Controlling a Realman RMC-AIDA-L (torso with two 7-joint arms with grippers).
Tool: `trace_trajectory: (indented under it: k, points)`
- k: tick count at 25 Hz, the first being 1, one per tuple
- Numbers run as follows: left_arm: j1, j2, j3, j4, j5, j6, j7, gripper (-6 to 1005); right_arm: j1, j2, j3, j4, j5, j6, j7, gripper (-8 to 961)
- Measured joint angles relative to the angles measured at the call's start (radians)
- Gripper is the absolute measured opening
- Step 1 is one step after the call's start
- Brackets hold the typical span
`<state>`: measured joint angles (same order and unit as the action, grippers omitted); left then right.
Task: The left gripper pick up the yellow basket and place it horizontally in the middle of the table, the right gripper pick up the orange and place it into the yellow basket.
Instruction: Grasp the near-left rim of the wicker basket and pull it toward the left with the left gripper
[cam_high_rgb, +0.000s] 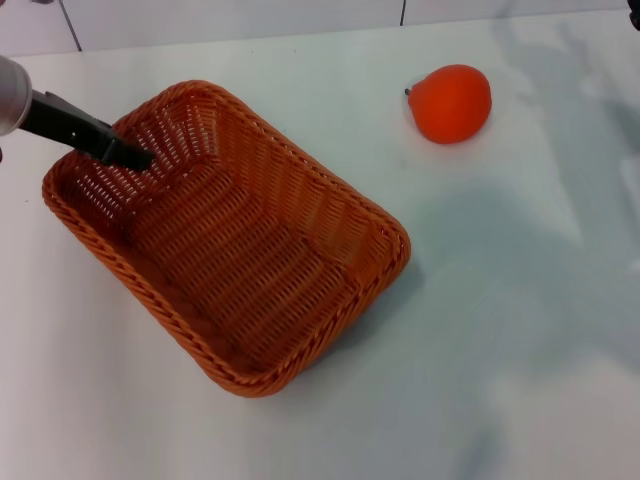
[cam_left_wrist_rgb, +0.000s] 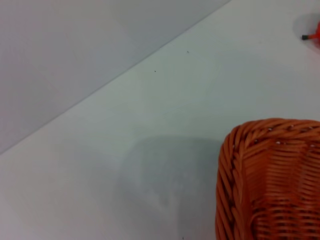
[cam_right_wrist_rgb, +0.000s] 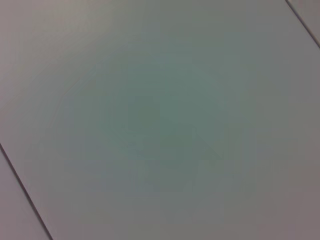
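The basket (cam_high_rgb: 235, 235), orange-brown wicker with a braided rim, lies diagonally on the white table (cam_high_rgb: 520, 300), left of centre and empty. My left gripper (cam_high_rgb: 135, 157), a black tip, reaches in from the left over the basket's far left corner, at the rim and inner wall. One corner of the basket also shows in the left wrist view (cam_left_wrist_rgb: 270, 185). The orange (cam_high_rgb: 452, 103) sits on the table at the far right, apart from the basket. A sliver of it with its dark stem shows in the left wrist view (cam_left_wrist_rgb: 314, 36). My right gripper is out of view.
The table's far edge meets a pale tiled wall (cam_high_rgb: 230, 20). The right wrist view shows only a plain pale surface with thin dark seams (cam_right_wrist_rgb: 20, 185).
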<state>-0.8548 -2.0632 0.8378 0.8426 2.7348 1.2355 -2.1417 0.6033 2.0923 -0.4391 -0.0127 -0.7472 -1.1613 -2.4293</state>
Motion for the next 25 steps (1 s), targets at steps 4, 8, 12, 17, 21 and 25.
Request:
trace_trajectory:
  k: [4, 8, 12, 17, 21, 25]
  points:
    - [-0.003, -0.002, -0.003, 0.003, 0.003, 0.013, 0.000, 631, 0.000, 0.000, 0.000, 0.001, 0.000, 0.000, 0.000, 946]
    - [-0.008, -0.003, -0.002, 0.004, 0.003, 0.019, -0.001, 478, 0.002, 0.000, 0.000, -0.002, 0.000, 0.005, 0.001, 946]
    - [-0.012, -0.001, -0.003, 0.004, -0.003, 0.028, -0.001, 390, 0.003, 0.000, 0.000, -0.005, 0.001, 0.010, 0.002, 946]
    - [-0.023, 0.004, -0.028, 0.002, -0.007, 0.050, -0.018, 281, 0.005, 0.000, 0.000, -0.005, 0.003, 0.014, 0.002, 946]
    - [-0.035, 0.015, -0.107, 0.004, -0.048, 0.116, -0.025, 242, 0.008, 0.000, 0.000, -0.006, 0.003, 0.025, 0.003, 946]
    - [-0.028, 0.032, -0.172, 0.003, -0.156, 0.181, -0.025, 219, 0.011, 0.000, 0.000, -0.005, 0.003, 0.033, 0.003, 946]
